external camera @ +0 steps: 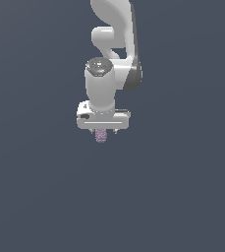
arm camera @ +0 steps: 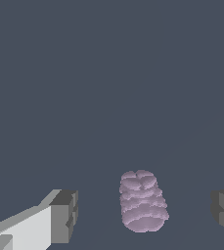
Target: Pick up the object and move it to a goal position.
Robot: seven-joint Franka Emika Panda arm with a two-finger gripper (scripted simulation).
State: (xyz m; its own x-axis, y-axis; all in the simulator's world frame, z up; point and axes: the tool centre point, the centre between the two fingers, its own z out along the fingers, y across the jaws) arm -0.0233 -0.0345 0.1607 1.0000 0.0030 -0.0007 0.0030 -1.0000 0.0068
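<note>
The object (arm camera: 142, 200) is a small pale purple-pink knobbly lump lying on the dark grey floor. In the wrist view it sits between my two fingertips, about midway, with a clear gap to each pad. My gripper (arm camera: 143, 215) is open and empty, its fingers (arm camera: 64, 216) wide apart on either side of the lump. In the exterior view the white gripper (external camera: 104, 131) hangs straight down over the object (external camera: 101, 136), which shows just under the hand, and the fingers are mostly hidden by the hand.
The white arm (external camera: 111, 54) rises behind the gripper to the top of the exterior view. The plain dark grey floor (external camera: 35, 187) spreads all around. No goal marker shows.
</note>
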